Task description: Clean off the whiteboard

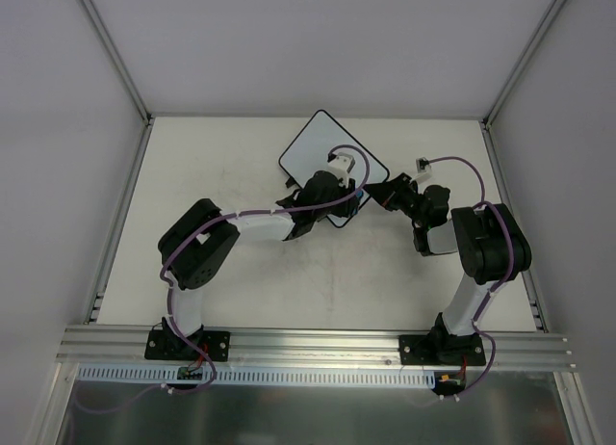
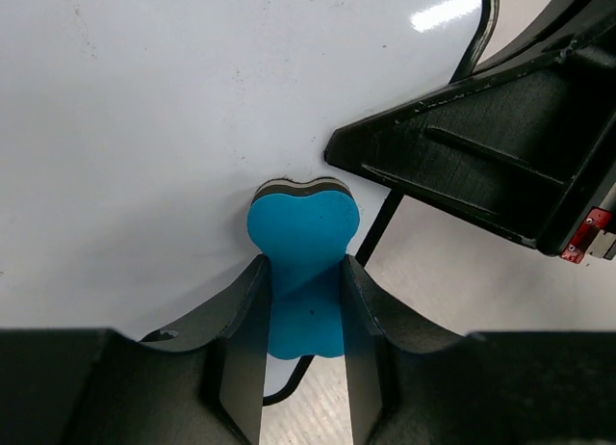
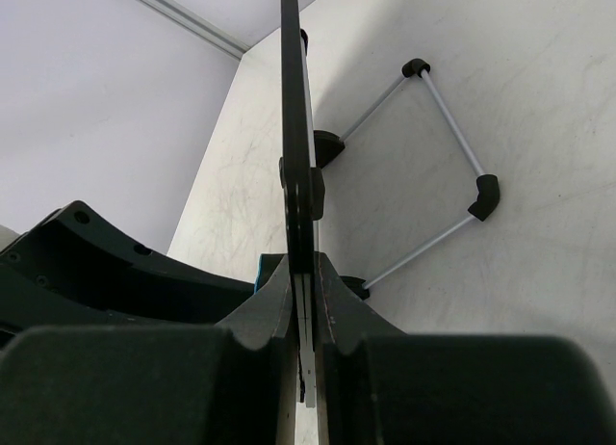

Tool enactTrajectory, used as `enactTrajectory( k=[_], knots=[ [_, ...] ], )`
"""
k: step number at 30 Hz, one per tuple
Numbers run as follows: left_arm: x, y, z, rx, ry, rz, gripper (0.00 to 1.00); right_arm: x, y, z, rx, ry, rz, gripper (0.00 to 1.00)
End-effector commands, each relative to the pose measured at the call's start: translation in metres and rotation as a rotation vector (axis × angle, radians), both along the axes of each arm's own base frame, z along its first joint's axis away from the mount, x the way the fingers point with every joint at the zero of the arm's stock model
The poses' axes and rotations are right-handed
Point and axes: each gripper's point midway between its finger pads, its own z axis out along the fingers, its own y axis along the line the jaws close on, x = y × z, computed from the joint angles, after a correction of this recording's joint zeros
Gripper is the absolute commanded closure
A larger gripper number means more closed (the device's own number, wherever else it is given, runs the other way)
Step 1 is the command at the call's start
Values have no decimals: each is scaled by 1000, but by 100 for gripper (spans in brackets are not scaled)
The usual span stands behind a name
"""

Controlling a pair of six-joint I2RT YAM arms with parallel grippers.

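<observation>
Black fingers of the left tool filled the bottom of the left wrist view. They were clamped on a blue eraser, and its lower half was visible between them.

Largest in the top view was the pale table, scuffed with faint grey marks and closed in by grey walls. A metal rail across its near edge carried both arm bases. The left arm bent in from the left and the right arm from the right, and their wrists met near the back middle of the table.

The whiteboard was there, turned corner-on like a diamond, white with a thin black rim. Its near right corner was covered by the left wrist and the right tool. From above I could not tell whether it lay flat or leaned. The left wrist view showed a plain white face, cut off at the top and left. In the right wrist view the board appeared only edge-on, as a thin dark strip, with the right tool pinched tight on that edge.

To the right of the strip stood a frame of thin silver rods with black corner pieces. Whether it was joined to the board was hard to make out.

The eraser's grey-and-dark end met the white face just inside the rim. From above it showed only as a speck of blue.
</observation>
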Motion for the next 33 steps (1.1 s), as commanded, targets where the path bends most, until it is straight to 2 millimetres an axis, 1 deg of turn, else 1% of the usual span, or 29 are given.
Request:
enactTrajectory(
  k=[1,3,4,5,7,11,13,19,21,25,28,30,33],
  knots=[
    [-11,32,-59,103,172,71,100,6,9,47,50,-171,25,100],
    [-10,35,-61,83,201,83,100,5,9,48,51,-173,25,100],
    [-8,41,-66,79,218,100,100,6,8,48,49,-175,24,100],
    [-7,43,-67,72,229,106,100,6,9,48,47,-176,25,100],
    [-8,47,-71,60,257,116,100,6,9,52,44,-190,28,100],
    [-4,55,-76,49,283,151,100,5,9,53,42,-195,26,100],
    [-4,60,-81,61,298,171,100,6,6,55,42,-200,20,100],
    [-1,73,-89,105,326,236,100,6,4,56,42,-202,13,100],
    [0,75,-90,107,331,248,100,6,4,58,44,-207,16,100],
    [-5,79,-98,114,362,263,100,7,5,62,50,-212,27,100],
    [-8,79,-102,114,380,266,100,7,6,62,50,-212,30,100],
    [-9,84,-105,125,387,284,100,7,5,62,50,-212,27,100],
    [-10,87,-105,130,392,295,100,6,6,62,48,-214,27,100]
  ],
)
